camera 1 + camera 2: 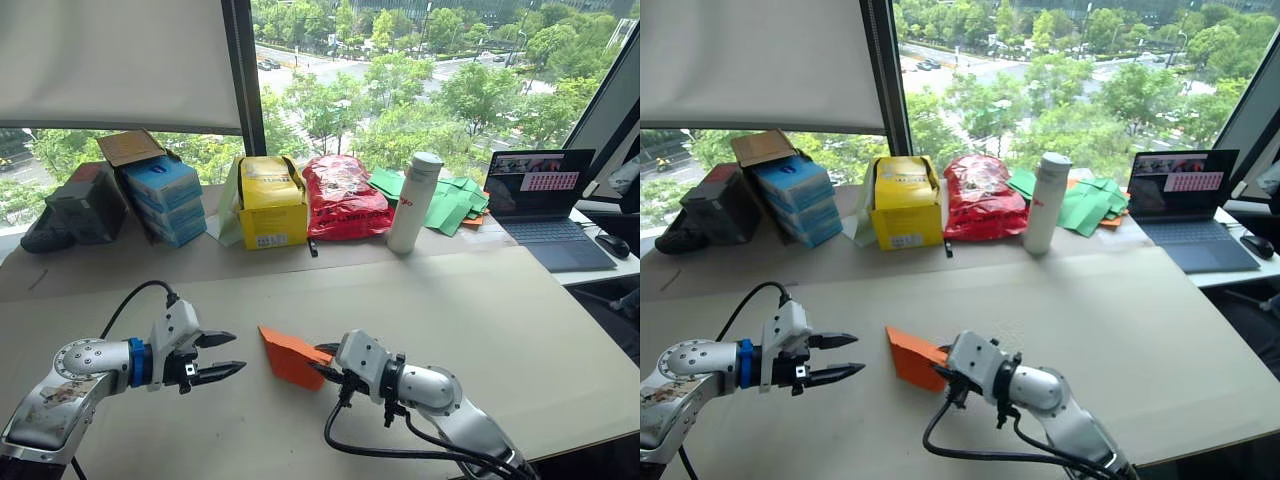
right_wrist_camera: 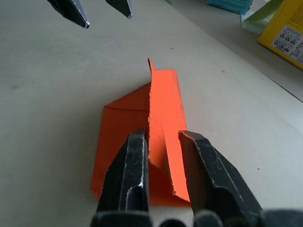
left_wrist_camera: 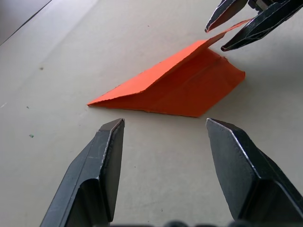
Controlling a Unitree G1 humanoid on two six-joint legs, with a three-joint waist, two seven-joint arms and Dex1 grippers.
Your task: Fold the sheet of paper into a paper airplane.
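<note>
So I'm at the big beige table (image 1: 480,300), and the orange paper airplane (image 1: 290,355) is lying on the near part of it, between my two grippers, pointed tip toward the far left. It's already a folded wedge with one flap standing up along the ridge.

My right gripper (image 2: 158,142) has its fingers around that raised flap, jaws nearly closed. It looks pinched, but there's a sliver of gap on one side, so I wouldn't swear the grip is solid. My left gripper (image 1: 225,355) hangs just left of the paper, jaws part open, holding nothing.

What worries me: the flap edge is thin and already a bit ragged. If I tug sideways with the right, it could tear, or the whole wedge could just slide across the smooth table, since nothing is pinning it down. If the left comes in crooked, it could crush the ridge or push open the creases.
</note>
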